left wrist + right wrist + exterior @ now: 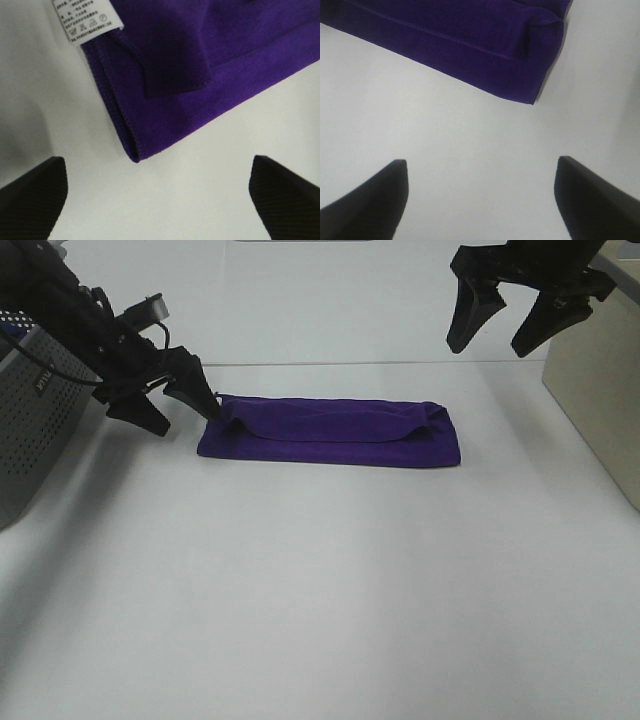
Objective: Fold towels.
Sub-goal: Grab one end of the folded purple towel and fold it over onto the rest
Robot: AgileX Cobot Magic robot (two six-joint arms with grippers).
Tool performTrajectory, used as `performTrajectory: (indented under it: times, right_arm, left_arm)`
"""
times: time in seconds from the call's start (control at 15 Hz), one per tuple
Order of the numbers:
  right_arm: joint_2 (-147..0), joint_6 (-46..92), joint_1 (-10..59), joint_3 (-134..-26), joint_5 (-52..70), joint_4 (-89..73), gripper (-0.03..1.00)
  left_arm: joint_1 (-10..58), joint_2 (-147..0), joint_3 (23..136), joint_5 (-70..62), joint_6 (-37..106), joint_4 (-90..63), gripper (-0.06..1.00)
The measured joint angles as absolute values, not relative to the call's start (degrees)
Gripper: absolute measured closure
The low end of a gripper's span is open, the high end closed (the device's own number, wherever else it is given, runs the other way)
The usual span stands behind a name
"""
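Purple towel (330, 435) folded into a long strip, lying flat on the white table (300, 590), white tag (87, 20) at its left end. Left gripper (186, 418) low just beside that end, fingers spread wide, holding nothing. Right gripper (488, 348) raised well above the far right corner, fingers also apart, empty. Grey basket (30, 440) at the table's left edge.

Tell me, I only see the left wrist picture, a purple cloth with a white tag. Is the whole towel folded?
Observer: Yes, the deep purple soft cloth towel lies folded into a long strip on the white table.
Operator: Where's the other claw?
Observer: The right gripper hangs open above the table, past the towel's right end, holding nothing.
Operator: What's beside my arm?
Observer: A grey perforated basket stands to the left of the left gripper.
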State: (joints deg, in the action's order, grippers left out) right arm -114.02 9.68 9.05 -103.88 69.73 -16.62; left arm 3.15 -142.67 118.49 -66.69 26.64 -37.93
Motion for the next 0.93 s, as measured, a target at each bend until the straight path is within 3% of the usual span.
performTrajectory:
  times: [0.33,0.93]
  right_arm:
    - [-108.5,9.4,9.1,-100.7,69.8,-16.2,0.18]
    - [-107.9,9.3,9.0,-100.2,69.8,-14.8,0.18]
  left_arm:
    - [3.2,-144.6,118.5,-59.6,27.6,-38.1,0.04]
    - [3.3,-146.4,119.3,-59.4,25.2,-40.6,0.04]
